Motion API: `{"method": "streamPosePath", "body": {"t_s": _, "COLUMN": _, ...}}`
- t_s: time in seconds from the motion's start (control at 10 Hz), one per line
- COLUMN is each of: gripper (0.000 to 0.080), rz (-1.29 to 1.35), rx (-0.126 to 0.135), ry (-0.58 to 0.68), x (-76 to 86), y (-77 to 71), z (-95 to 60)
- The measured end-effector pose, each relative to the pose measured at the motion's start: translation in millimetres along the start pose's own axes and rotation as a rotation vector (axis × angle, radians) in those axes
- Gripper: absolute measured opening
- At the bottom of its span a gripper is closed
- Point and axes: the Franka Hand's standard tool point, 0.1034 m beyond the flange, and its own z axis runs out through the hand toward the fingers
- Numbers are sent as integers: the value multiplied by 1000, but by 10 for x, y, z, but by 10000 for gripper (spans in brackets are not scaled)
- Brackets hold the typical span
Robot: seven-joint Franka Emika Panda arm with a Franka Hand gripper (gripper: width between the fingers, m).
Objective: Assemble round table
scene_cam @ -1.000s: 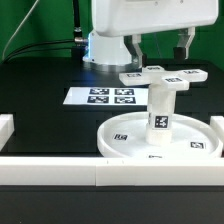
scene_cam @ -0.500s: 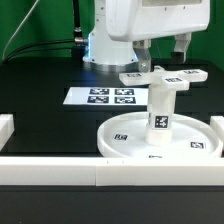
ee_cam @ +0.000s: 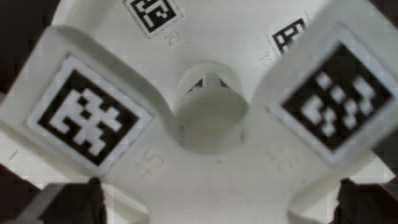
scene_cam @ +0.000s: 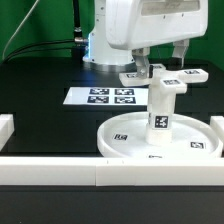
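The large round disc lies near the front of the table. The short thick cylinder leg stands upright in its middle. The cross-shaped base sits on top of the leg. My gripper hangs open just above the base with one finger on each side of it. The wrist view is filled by the base with its tagged arms. The dark fingertips stand wide apart at the picture's edge, touching the base.
The marker board lies flat behind the disc, toward the exterior view's left. White border bars run along the front, the left and the right. The arm's white body fills the back.
The gripper has come down toward the cross-shaped base and stayed open. The base has turned slightly on the leg.
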Motion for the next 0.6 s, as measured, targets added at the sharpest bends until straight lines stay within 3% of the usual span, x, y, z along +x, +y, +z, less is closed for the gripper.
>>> {"method": "streamPosePath", "body": {"t_s": 0.6, "gripper": 649, "rz": 7, "rx": -2, "ry": -1, "x": 21, "y": 7, "z": -9}}
